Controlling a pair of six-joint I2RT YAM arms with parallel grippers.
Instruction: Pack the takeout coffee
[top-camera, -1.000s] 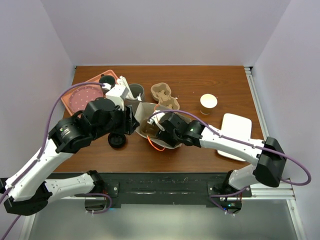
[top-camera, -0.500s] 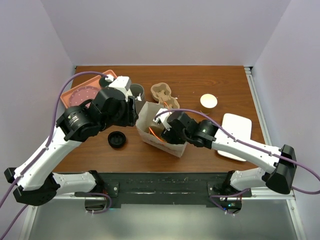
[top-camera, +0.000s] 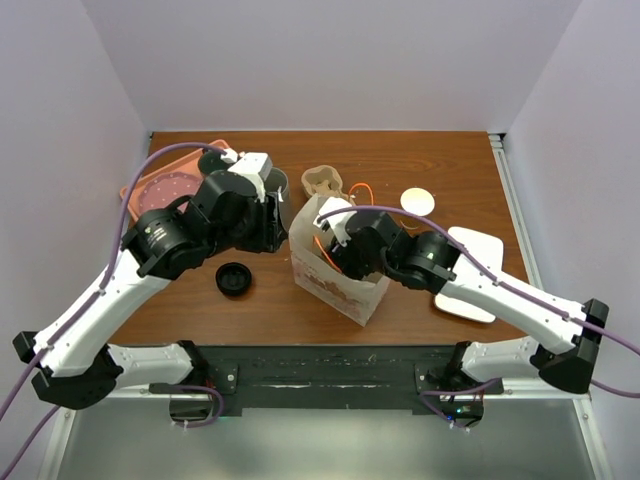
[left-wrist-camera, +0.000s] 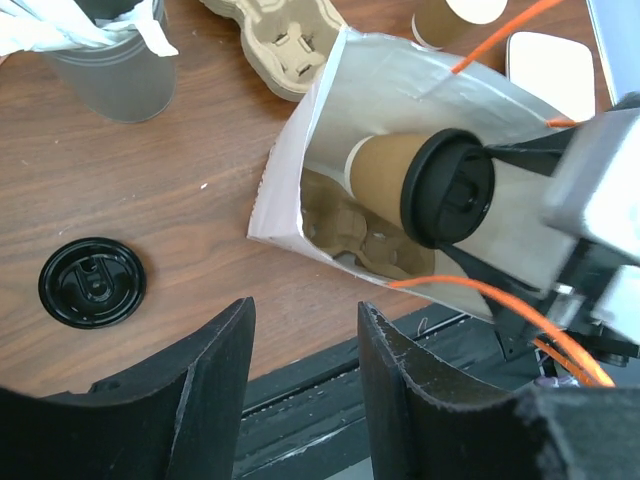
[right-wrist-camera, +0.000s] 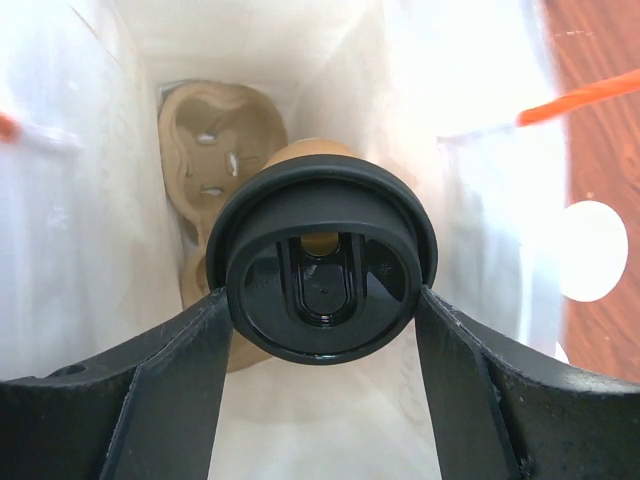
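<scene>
From the top cam we see the white paper bag (top-camera: 338, 288) standing mid-table with its mouth up. A spare cup carrier (top-camera: 330, 187) sits just behind it, a white-lidded cup (top-camera: 419, 201) is off to the right, and a loose black lid (top-camera: 233, 279) lies on the wood to the left.

Left wrist cam: the left gripper (left-wrist-camera: 305, 350) is spread with nothing between its fingers, hanging near the bag's mouth. Inside the bag there's a second carrier (left-wrist-camera: 350, 228) at the bottom, and the takeout coffee (left-wrist-camera: 385, 165), black lid on, is above it. A grey tumbler (left-wrist-camera: 115, 75) nearby has something white and crumpled draped over its rim.

Right wrist cam: the right gripper (right-wrist-camera: 322, 300) pinches the coffee's lid from both sides, down in the bag over that carrier. We can't tell if the cup is seated in a hole.
</scene>
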